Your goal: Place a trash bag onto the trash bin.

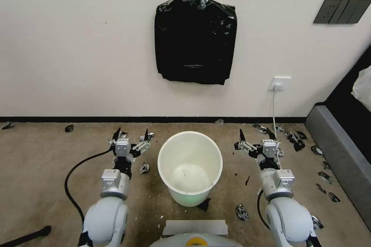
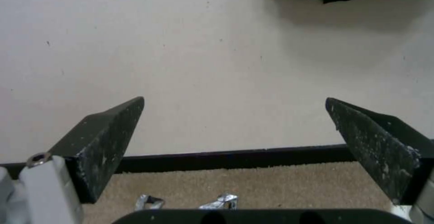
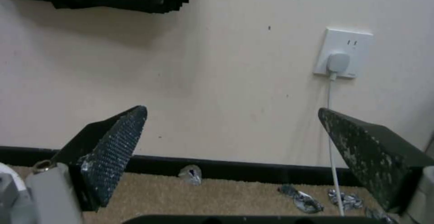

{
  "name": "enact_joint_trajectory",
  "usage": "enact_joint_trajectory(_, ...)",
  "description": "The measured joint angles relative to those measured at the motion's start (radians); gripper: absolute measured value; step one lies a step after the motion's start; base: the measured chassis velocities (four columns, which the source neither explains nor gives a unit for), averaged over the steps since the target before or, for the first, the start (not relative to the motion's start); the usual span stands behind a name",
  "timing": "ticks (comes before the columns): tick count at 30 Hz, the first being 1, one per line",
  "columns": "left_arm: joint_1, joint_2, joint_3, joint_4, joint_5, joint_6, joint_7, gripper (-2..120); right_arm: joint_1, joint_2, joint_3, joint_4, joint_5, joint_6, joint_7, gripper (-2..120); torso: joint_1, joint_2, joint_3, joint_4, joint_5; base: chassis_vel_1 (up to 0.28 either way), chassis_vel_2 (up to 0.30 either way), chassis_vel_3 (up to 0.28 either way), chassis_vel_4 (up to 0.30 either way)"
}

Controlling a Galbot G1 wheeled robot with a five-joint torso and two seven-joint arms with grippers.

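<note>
The left gripper [image 1: 131,134] hovers well above the carpet just left of the trash bin [image 1: 190,166], its two dark wedge-shaped fingers [image 2: 106,142] spread wide with nothing between them. The right gripper [image 1: 256,136] hangs at a matching spot on the bin's right, its fingers [image 3: 113,149] equally wide apart and empty; their inner faces are rough and speckled, one with a fine cross-hatched grip pattern. The bin is round, smooth cream-white plastic, upright on the tan carpet [image 1: 38,170] between the two grippers, unlined, with a greenish tint at its narrower base. A flat, glossy black bundle of bags [image 1: 195,40] hangs against the pale wall [image 1: 77,46], straight beyond the bin. Small crinkled black scraps [image 1: 293,139] litter the carpet, thickest near the right gripper, below a white wall socket [image 1: 279,83].
</note>
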Motion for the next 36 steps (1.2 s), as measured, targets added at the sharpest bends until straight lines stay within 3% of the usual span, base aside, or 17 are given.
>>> enact_joint_trajectory(7, 0.017, -0.003, 0.001, -0.015, 0.000, -0.017, -0.006, 100, -0.017, 0.001, 0.001, 0.013, -0.001, 0.017, 0.004, 100, 0.000, 0.000, 0.000, 0.0000, 0.0001, 0.000, 0.000, 0.000, 0.000)
enact_joint_trajectory(11, 0.113, -0.026, 0.014, -0.100, -0.005, -0.118, -0.038, 100, -0.119, 0.010, 0.006, 0.103, -0.013, 0.117, 0.034, 100, 0.000, 0.000, 0.000, 0.0000, 0.0000, 0.000, 0.000, 0.000, 0.000)
enact_joint_trajectory(14, 0.236, -0.055, 0.029, -0.209, -0.013, -0.248, -0.082, 100, -0.255, 0.022, 0.013, 0.225, -0.031, 0.253, 0.075, 100, 0.000, 0.000, 0.000, 0.0000, 0.0001, 0.000, 0.000, 0.000, 0.000)
enact_joint_trajectory(18, 0.331, -0.074, 0.042, -0.297, -0.035, -0.334, -0.105, 100, -0.339, 0.032, -0.010, 0.292, -0.011, 0.324, 0.096, 100, 0.000, 0.000, 0.000, 0.0003, 0.0000, 0.000, 0.000, 0.000, 0.000)
enact_joint_trajectory(22, 0.337, -0.064, 0.050, -0.326, -0.090, -0.314, -0.074, 100, -0.352, 0.031, -0.024, 0.292, 0.016, 0.330, 0.098, 100, 0.000, 0.000, 0.000, 0.0001, -0.0003, 0.000, 0.000, 0.000, 0.000)
enact_joint_trajectory(32, 0.319, -0.042, 0.050, -0.305, -0.104, -0.293, -0.061, 100, -0.334, 0.020, -0.045, 0.269, 0.035, 0.315, 0.096, 100, 0.000, 0.000, 0.000, 0.0000, -0.0001, 0.000, 0.000, 0.000, 0.000)
enact_joint_trajectory(36, 0.318, -0.021, 0.049, -0.286, -0.102, -0.290, -0.054, 100, -0.231, -0.059, -0.085, 0.271, 0.165, 0.228, 0.060, 100, 0.000, 0.000, 0.000, 0.0000, -0.0001, 0.000, 0.000, 0.000, 0.000)
